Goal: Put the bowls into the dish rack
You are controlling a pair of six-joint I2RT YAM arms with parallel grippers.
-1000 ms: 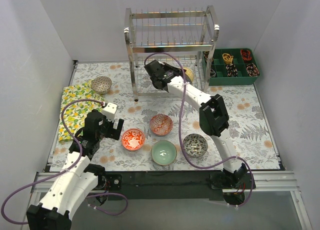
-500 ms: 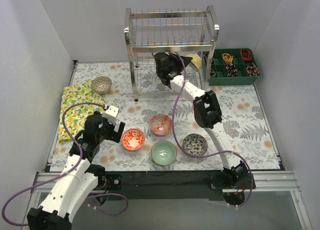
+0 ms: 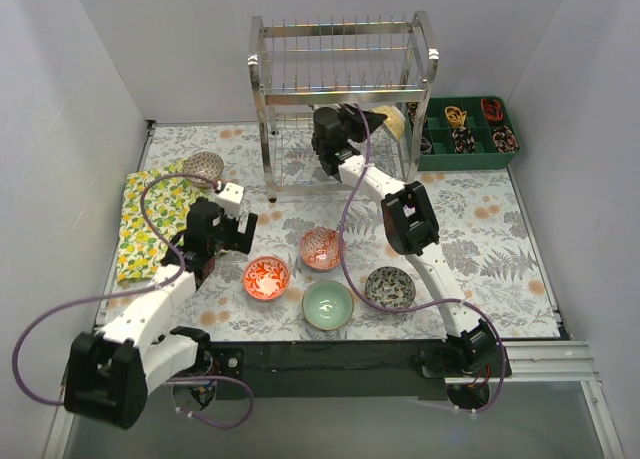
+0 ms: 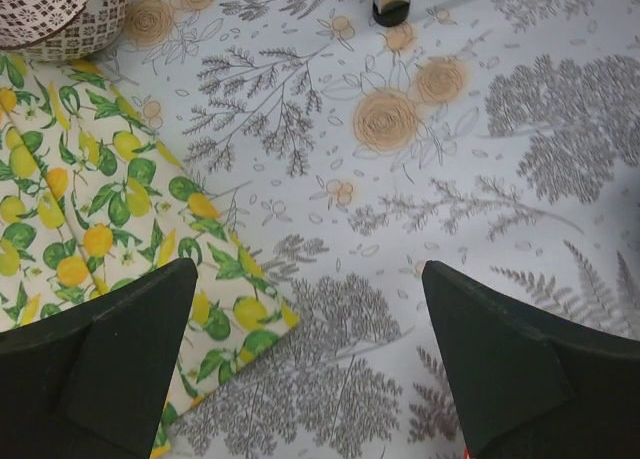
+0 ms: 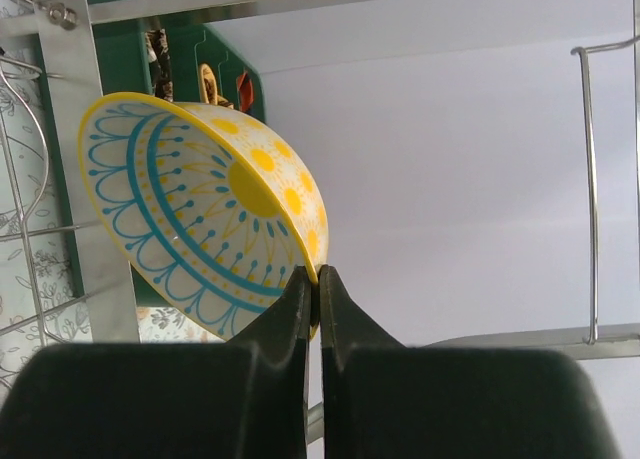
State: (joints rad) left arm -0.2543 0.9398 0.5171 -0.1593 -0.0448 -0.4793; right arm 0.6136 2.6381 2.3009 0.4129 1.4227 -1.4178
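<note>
**Racking the yellow bowl [image 5: 200, 209]**

Pinches its rim tight in the right gripper [image 5: 318, 279], tipped on edge inside the rack's [image 3: 345, 97] lower tier, likely to stand it upright there. Holds the left gripper [image 4: 308, 274] wide open over the mat [image 4: 450, 179], short of the grey bowl [image 4: 50, 14], probably next.

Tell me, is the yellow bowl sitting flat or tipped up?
Tipped up. The right tool pinches the yellow bowl by its rim, so it hangs on edge, not flat.
</note>
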